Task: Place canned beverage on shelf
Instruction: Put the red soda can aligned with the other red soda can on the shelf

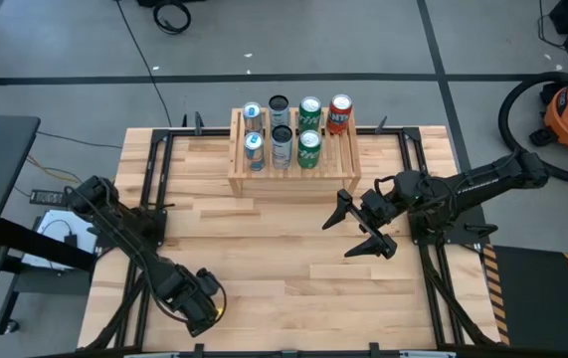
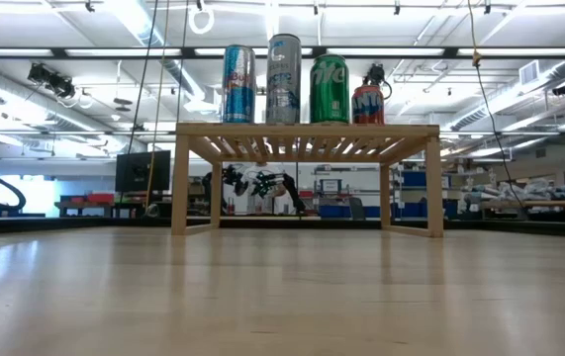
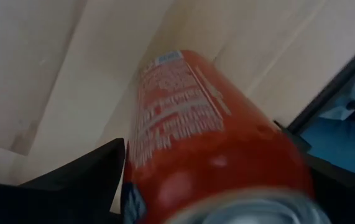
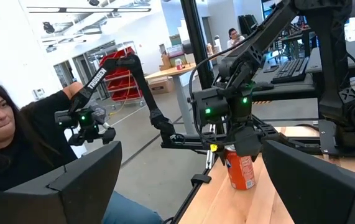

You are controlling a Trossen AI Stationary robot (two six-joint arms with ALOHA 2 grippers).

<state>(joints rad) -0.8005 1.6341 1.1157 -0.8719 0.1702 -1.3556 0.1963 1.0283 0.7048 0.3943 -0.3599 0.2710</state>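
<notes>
1. The left gripper point(image 1: 199, 303) is at the lower left of the high view, near the front edge of the table point(image 1: 264, 288). Its two fingers are clamped on an orange-red can point(image 3: 202, 143).
2. In the left wrist view this can fills the middle of the frame. Its side is orange-red with small white print, its rim is silver, and a dark finger point(image 3: 84, 180) stands at each side of it.
3. In the right wrist view the same can stands upright on the wood, with the left gripper around its top.
4. The right gripper point(image 1: 363, 227) hangs over the table at the centre right of the high view, with its fingers wide apart and nothing between them.
5. The shelf point(image 1: 292, 169) stands at the upper centre of the high view. It is a low light-wood rack with a slatted top.
6. Seven cans stand on the shelf: two blue-and-silver, two silver, two green, and one red can point(image 1: 339, 114) at the right end.
7. A person point(image 4: 22, 149) shows at the left of the right wrist view.
</notes>
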